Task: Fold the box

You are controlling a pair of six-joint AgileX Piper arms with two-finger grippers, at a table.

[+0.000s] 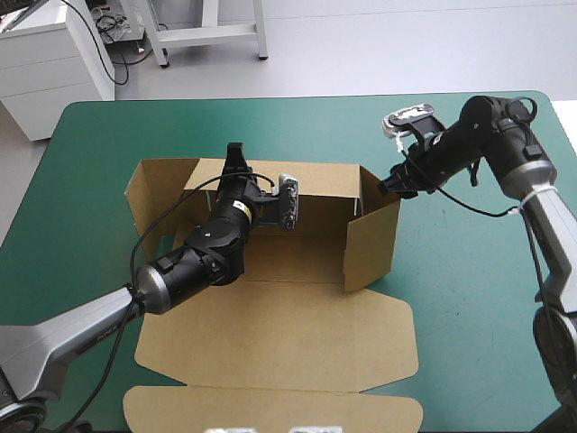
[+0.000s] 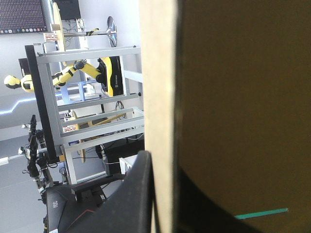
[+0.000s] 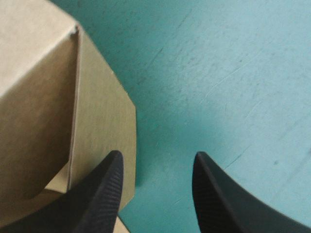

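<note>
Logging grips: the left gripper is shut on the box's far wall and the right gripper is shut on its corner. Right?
Not quite: the right gripper is open beside a corner of the box, per the right wrist view. The left gripper is shut on its far wall.

Teal-green table (image 1: 469, 298), brown box (image 1: 297, 329) seemingly resting on it
</note>
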